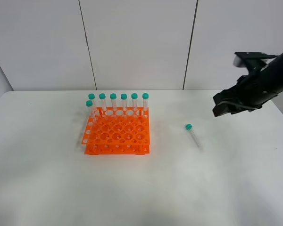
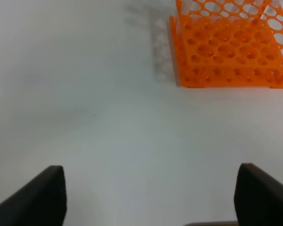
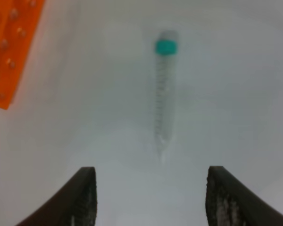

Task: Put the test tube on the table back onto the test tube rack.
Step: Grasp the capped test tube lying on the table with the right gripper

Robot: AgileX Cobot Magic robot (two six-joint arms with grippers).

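Bare white table (image 1: pixel 47 188) surrounds the test tube (image 1: pixel 193 135), which lies flat at 3 o'clock from the test tube rack (image 1: pixel 117 131), well apart from it, its teal cap toward 11 o'clock. The right gripper (image 1: pixel 222 107) hangs at the tube's 1 o'clock, fingers wide and empty. The left gripper (image 2: pixel 151 188), also spread wide, is cut off at the frame edge. The tube's graduation marks are blurred.

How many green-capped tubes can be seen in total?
8. Seven tubes stand in the rack: six along its back row, one just in front at the left end. The eighth tube lies on the table, right of the rack. None seems hidden.
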